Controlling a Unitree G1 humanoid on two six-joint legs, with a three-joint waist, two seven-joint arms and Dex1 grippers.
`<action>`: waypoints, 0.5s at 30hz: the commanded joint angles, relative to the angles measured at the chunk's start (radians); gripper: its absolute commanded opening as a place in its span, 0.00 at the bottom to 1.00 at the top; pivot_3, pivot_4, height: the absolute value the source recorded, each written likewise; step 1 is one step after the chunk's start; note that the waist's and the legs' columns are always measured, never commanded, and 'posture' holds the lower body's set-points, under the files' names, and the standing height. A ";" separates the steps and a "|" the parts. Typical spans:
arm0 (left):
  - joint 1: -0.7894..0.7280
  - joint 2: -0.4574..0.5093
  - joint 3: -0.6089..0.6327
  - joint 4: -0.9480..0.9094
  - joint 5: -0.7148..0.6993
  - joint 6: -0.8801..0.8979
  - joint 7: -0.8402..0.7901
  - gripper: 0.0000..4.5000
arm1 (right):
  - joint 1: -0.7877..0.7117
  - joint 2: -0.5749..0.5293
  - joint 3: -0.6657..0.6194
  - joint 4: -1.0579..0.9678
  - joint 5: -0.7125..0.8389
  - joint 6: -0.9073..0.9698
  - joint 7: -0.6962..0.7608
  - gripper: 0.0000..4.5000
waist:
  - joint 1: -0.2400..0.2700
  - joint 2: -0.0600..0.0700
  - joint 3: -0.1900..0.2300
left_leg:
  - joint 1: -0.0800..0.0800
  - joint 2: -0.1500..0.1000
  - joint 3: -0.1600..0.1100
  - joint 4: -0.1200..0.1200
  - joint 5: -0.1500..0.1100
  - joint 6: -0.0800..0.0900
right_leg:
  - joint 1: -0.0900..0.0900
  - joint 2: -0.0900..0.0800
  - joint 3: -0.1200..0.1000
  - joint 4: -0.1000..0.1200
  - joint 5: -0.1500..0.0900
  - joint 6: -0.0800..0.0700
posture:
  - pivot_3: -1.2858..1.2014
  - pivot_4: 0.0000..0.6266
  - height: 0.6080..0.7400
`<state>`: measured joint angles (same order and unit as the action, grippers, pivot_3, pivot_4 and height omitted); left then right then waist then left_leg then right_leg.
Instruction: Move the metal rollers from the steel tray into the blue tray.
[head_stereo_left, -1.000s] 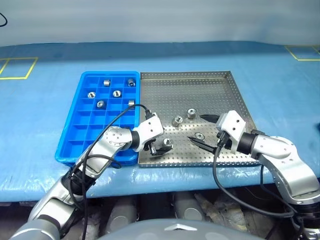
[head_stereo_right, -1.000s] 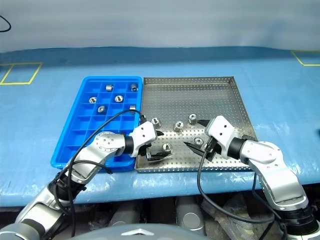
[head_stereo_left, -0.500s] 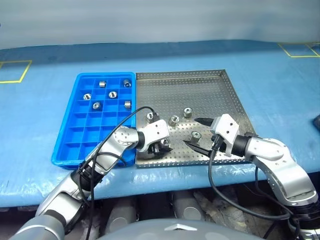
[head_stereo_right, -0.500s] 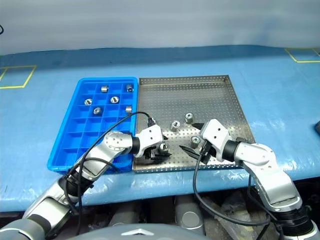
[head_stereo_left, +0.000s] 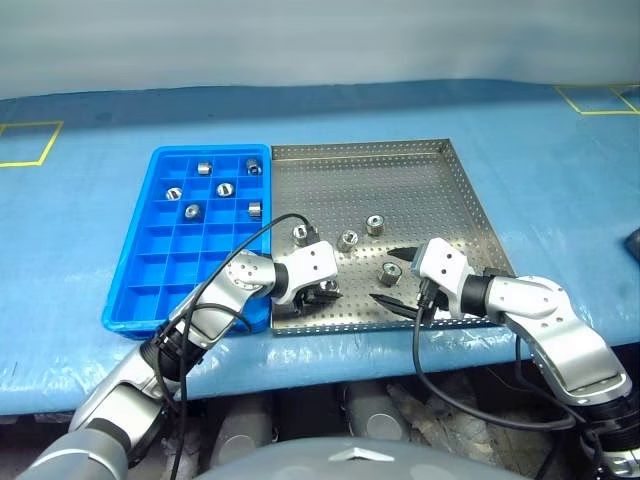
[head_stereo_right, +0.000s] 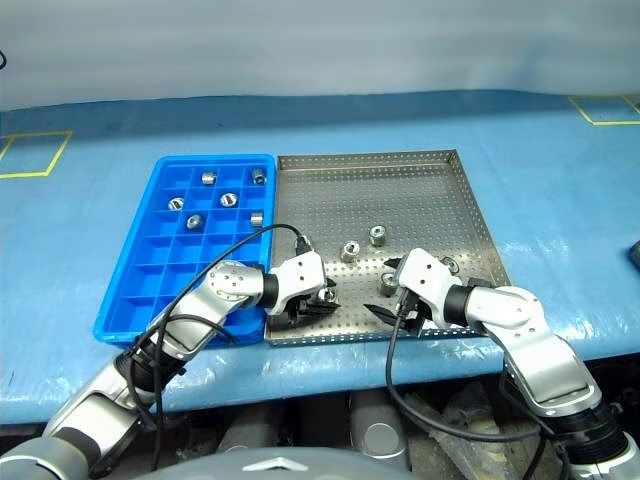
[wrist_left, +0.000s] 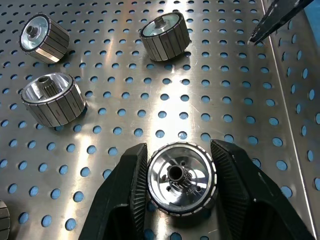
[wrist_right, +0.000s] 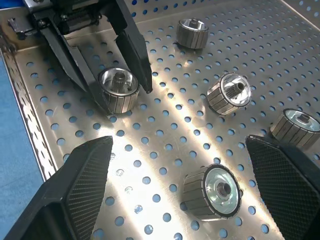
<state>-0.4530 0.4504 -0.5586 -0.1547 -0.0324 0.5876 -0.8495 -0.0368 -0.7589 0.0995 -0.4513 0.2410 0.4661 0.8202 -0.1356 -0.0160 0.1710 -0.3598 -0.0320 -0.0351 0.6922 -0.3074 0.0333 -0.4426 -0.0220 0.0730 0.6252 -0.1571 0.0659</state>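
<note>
Near the front edge of the steel tray (head_stereo_left: 400, 170), the left gripper (head_stereo_left: 325, 294) is clamping one of the metal rollers (wrist_left: 182, 178) between its two black fingers (wrist_left: 127, 190), the ribbed pads pressing on both sides of the roller's grooved rim. The roller is sitting on its flat end on the perforated sheet, with its dark centre hole facing up toward the wrist camera.

A little to the right, the right gripper (head_stereo_left: 396, 285) is hovering over the same front strip of the tray with its fingers (wrist_right: 82, 175) spread wide apart and nothing held between them. A second roller (wrist_right: 212, 191) is lying on the sheet between those open fingers, touching neither of them. The two grippers are pointing toward each other across a short stretch of tray.

Farther back in the steel tray, three more rollers are resting near the middle: one (head_stereo_left: 299, 233) just behind the left gripper, another (head_stereo_left: 347, 240) beside it, and a third (head_stereo_left: 374, 225) slightly farther right. A further roller (head_stereo_right: 447, 264) is showing just behind the right gripper's body.

To the left, touching the steel tray's side, the blue tray (head_stereo_left: 140, 290) is lying on the blue table cover (head_stereo_left: 80, 220). Six rollers are sitting in its far compartments, among them one (head_stereo_left: 204, 168) in the back row and one (head_stereo_left: 192, 211) nearer.
</note>
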 joint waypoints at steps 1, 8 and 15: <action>-0.009 0.009 0.011 0.000 0.016 -0.007 -0.007 0.38 | -0.020 -0.001 -0.001 -0.016 -0.006 -0.017 0.007 1.00 | 0.000 0.000 0.000 | 0.000 0.000 0.000 0.000 0.000 0.000 | 0.000 0.000 0.000 0.000 0.000 0.000 | 0.44 0.24 1.00; -0.014 0.010 0.067 -0.023 0.004 -0.015 0.006 0.38 | -0.030 0.009 0.012 -0.006 -0.015 -0.023 0.006 1.00 | 0.000 0.000 0.000 | 0.000 0.000 0.000 0.000 0.000 0.000 | 0.000 0.000 0.000 0.000 0.000 0.001 | 0.44 0.24 1.00; -0.025 0.017 0.237 -0.111 -0.061 0.009 0.039 0.38 | -0.049 0.019 0.032 0.012 -0.022 -0.028 0.023 1.00 | 0.005 0.000 0.000 | -0.001 0.000 0.000 0.001 0.000 0.000 | -0.001 -0.001 0.000 0.000 0.001 0.001 | 0.44 0.24 1.00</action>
<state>-0.4558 0.4580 -0.3800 -0.1886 -0.0641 0.5922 -0.8169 -0.0674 -0.7419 0.1353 -0.4346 0.2161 0.4586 0.8331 -0.1308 -0.0161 0.1710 -0.3609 -0.0322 -0.0352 0.6930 -0.3077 0.0338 -0.4434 -0.0229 0.0732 0.6250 -0.1563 0.0669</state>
